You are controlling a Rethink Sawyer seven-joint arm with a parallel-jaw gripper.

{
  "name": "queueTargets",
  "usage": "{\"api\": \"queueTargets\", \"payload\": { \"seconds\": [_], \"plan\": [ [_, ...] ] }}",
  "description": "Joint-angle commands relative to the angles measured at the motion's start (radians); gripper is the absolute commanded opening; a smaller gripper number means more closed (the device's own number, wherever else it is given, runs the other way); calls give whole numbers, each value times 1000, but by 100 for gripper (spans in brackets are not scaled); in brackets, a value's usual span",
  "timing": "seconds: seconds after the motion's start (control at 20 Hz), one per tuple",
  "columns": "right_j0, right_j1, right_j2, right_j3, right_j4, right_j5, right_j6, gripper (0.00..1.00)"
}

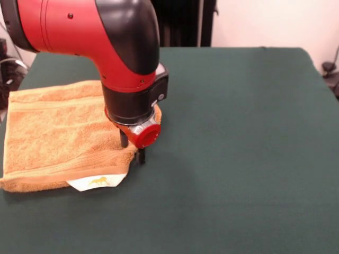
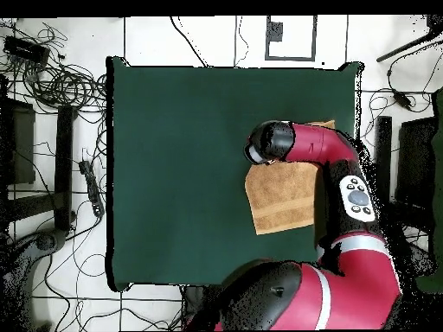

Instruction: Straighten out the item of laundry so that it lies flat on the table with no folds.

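1. towel (image 1: 58, 132) sits folded at left of front view, on the table (image 1: 238, 132).
2. gripper (image 1: 133, 150) at its lower right corner; can't tell its state.
3. risk: it pinches both layers, so the fold just drags along.

We took this for a robotics lab rather than a home. The green-covered table (image 2: 173, 173) stood alone on a pale tiled floor (image 2: 216, 39), and loose black cables (image 2: 56, 82) sprawled around it (mostly along one side). A red and black robot arm (image 1: 95, 32) occupied the table's edge, with dark equipment racks (image 2: 17, 156) beside it.
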Motion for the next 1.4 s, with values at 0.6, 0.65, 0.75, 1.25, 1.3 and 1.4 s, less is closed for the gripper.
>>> {"api": "queueTargets", "payload": {
  "seconds": [0.6,0.65,0.75,1.25,1.3,1.4],
  "plan": [
    [24,23,-10,98,-37,-183,-7,100],
    [18,22,-5,100,-31,-178,-14,100],
    [13,20,0,96,-28,-170,-24,100],
    [25,23,-14,71,-20,-133,-5,100],
    [35,21,-31,72,-16,-138,33,100],
    [37,24,-40,74,-15,-144,47,100]
  ]
}}
